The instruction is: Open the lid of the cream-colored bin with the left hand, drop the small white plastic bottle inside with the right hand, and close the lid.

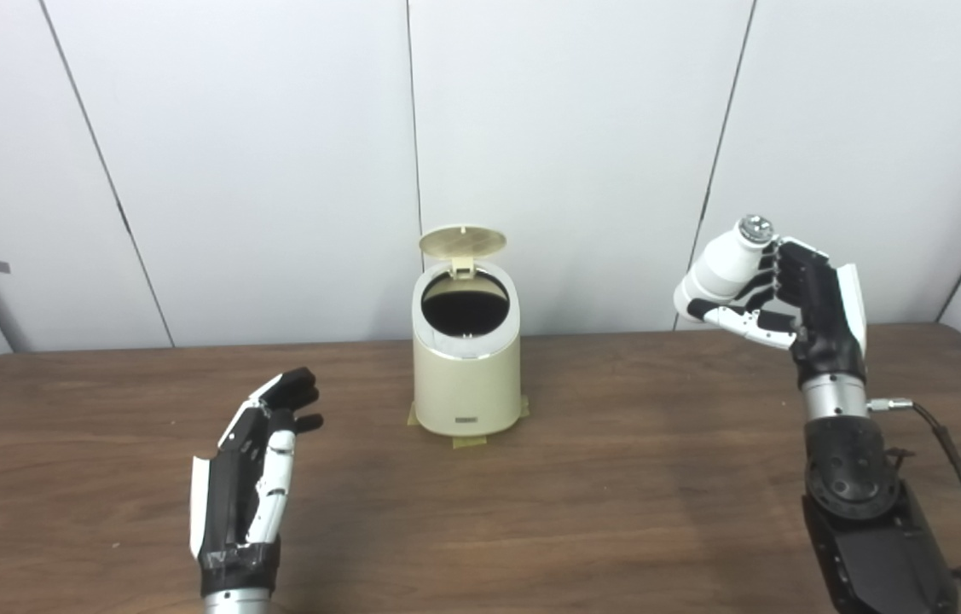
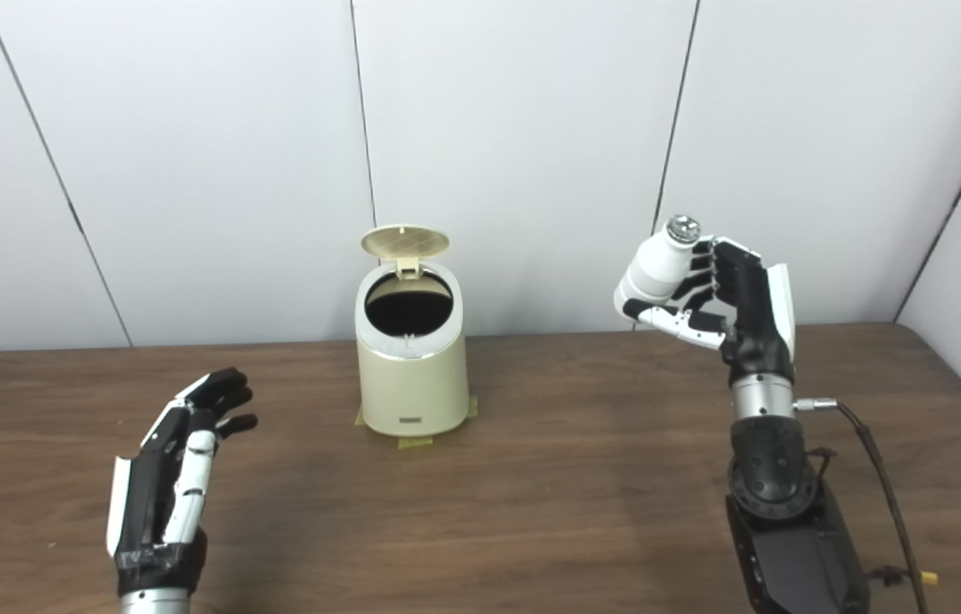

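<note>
- Bottle (image 1: 723, 266), small, white and plastic with a shiny cap, sits tilted in the right hand (image 1: 796, 298), cap up and leaning toward the hand, body wrapped by the fingers (image 1: 740, 320) and held well above the tabletop (image 1: 616, 477) near its back right corner.
- Cream-colored bin (image 1: 466, 375) stands at the middle of the tabletop's back edge, on bits of tape (image 1: 470, 442) at its base; it is well apart from the bottle, off to that hand's left.
- Its lid (image 1: 462, 241) is already swung up on the rear hinge, and the dark mouth (image 1: 464, 304) faces up and a little forward.
- Left hand (image 1: 258, 477) holds nothing, fingers spread and slightly curled, hovering near the front left part of the tabletop, away from the bin.
- Step in hand, as I read it: carry the bottle across and drop it in.
- To do that well, I'd keep the bottle higher than the rim on the way over and come at the mouth from the front-right, since the raised lid blocks the back.
- Centre the bottle over the dark opening before the fingers let go; a release near the rim could bounce it out.
- Tipping it so 1 end points down should help it slide through cleanly.
- Bumping the upright lid might snap it shut early.
</note>
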Available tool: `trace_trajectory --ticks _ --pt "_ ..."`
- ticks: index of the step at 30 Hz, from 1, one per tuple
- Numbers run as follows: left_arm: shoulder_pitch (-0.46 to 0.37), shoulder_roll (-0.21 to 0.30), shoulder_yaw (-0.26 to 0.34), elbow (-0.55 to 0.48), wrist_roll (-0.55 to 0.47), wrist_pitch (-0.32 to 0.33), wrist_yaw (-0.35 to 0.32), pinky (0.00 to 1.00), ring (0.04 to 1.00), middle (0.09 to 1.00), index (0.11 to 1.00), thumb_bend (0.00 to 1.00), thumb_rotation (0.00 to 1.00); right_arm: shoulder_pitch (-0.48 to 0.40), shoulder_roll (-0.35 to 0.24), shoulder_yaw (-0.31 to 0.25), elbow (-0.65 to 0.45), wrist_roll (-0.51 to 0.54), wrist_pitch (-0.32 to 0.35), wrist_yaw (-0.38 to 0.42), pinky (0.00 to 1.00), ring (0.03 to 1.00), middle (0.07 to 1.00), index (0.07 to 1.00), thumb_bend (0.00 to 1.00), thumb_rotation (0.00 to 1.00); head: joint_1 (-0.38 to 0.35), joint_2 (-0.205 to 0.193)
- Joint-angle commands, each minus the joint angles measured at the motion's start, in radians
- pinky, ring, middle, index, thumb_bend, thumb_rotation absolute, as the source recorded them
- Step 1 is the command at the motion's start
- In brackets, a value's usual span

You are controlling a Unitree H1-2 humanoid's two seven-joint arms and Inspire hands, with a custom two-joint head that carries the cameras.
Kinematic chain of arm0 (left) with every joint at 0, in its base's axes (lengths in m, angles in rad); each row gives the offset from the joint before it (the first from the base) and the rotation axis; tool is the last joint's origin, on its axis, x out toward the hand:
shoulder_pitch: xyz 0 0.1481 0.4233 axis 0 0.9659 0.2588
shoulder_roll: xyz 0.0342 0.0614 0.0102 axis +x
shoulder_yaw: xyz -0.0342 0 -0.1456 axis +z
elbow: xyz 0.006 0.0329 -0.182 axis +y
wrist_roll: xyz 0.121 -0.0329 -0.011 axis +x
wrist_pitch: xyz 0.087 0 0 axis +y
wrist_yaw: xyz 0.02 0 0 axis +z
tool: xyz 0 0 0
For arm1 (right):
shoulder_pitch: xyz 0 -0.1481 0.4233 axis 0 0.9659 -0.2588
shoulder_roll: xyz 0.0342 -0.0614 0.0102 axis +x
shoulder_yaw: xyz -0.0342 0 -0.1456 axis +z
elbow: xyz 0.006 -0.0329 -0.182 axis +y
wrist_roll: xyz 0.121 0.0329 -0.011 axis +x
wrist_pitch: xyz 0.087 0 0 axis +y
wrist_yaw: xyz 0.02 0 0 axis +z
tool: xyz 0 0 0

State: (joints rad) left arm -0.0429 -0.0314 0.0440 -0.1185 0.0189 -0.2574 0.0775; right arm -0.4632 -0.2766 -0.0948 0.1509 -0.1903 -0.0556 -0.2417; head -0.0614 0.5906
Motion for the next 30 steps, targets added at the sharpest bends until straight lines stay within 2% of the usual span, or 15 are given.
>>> trace_trajectory --ticks 1,3,4,5,7,13,17,23,26,30 --pt "-0.038 -0.007 -0.004 -0.012 0.006 -0.042 0.004 0.7 0.783 0.79 0.771 0.32 0.66 -0.044 -0.002 0.008 -0.068 -0.014 -0.005 0.018 0.26 0.397 0.468 0.512 0.52 0.0 0.0 -0.001" --pt "-0.04 -0.008 -0.005 -0.012 0.011 -0.038 0.005 0.7 0.783 0.789 0.771 0.31 0.66 -0.047 0.0 0.029 -0.083 -0.025 -0.045 0.032 0.29 0.416 0.475 0.508 0.52 0.0 0.001 -0.003" --pt "-0.042 -0.01 -0.005 -0.009 0.011 -0.041 0.006 0.71 0.784 0.789 0.771 0.31 0.66 -0.048 0.006 0.04 -0.098 -0.035 -0.04 0.036 0.31 0.424 0.476 0.505 0.52 0.0 0.003 -0.005" --pt "-0.043 -0.011 -0.005 -0.007 0.012 -0.045 0.007 0.7 0.781 0.787 0.769 0.31 0.65 -0.048 0.015 0.046 -0.116 -0.034 -0.026 0.044 0.38 0.457 0.483 0.48 0.52 0.0 0.003 -0.005" --pt "-0.044 -0.012 -0.006 -0.006 0.014 -0.045 0.007 0.7 0.781 0.787 0.768 0.31 0.65 -0.047 0.032 0.055 -0.146 -0.022 -0.008 0.068 0.39 0.465 0.487 0.472 0.52 0.0 0.004 -0.007" --pt "-0.048 -0.014 -0.007 0.007 0.023 -0.052 0.01 0.71 0.786 0.791 0.772 0.32 0.66 -0.057 0.056 0.092 -0.151 -0.031 -0.042 0.12 0.37 0.446 0.485 0.489 0.52 0.0 0.007 -0.023" --pt "-0.051 -0.019 -0.007 0.017 0.022 -0.056 0.014 0.71 0.787 0.791 0.773 0.34 0.68 -0.069 0.09 0.113 -0.146 -0.033 -0.031 0.14 0.34 0.428 0.486 0.5 0.52 0.0 0.011 -0.03" --pt "-0.054 -0.025 -0.008 0.022 0.029 -0.057 0.016 0.72 0.785 0.791 0.769 0.29 0.66 -0.081 0.133 0.164 -0.195 -0.074 0.004 0.172 0.32 0.429 0.475 0.504 0.52 0.0 0.017 -0.042" --pt "-0.054 -0.027 -0.007 0.023 0.038 -0.054 0.019 0.72 0.787 0.793 0.773 0.32 0.68 -0.091 0.152 0.18 -0.198 -0.094 0.007 0.177 0.31 0.421 0.476 0.508 0.52 0.0 0.021 -0.045" --pt "-0.055 -0.035 -0.007 0.021 0.038 -0.049 0.022 0.72 0.784 0.79 0.77 0.29 0.66 -0.109 0.177 0.189 -0.177 -0.096 0.0 0.185 0.31 0.429 0.479 0.501 0.52 0.0 0.025 -0.048"
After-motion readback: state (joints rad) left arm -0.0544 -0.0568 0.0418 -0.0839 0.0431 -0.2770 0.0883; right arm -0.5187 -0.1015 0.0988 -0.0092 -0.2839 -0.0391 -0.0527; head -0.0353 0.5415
